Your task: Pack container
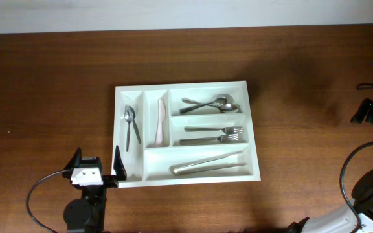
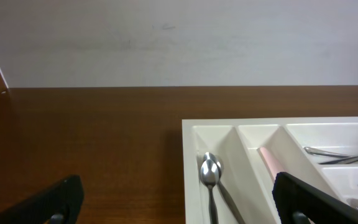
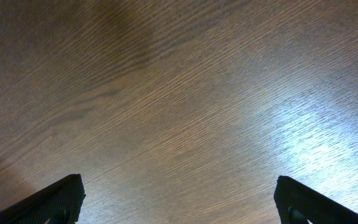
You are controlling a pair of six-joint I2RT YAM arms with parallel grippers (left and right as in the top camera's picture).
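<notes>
Because every piece already lies sorted in the white tray [image 1: 193, 85] at the middle of the table [image 1: 44, 77] (spoons [image 1: 130, 123], forks [image 1: 214, 134], tongs [image 1: 209, 165], a pink knife [image 1: 160, 122]), neither gripper holds anything. The left gripper [image 1: 97, 155] sits with fingers spread at the tray's near-left corner, and the right gripper [image 3: 179, 202], equally spread, is well apart.
</notes>
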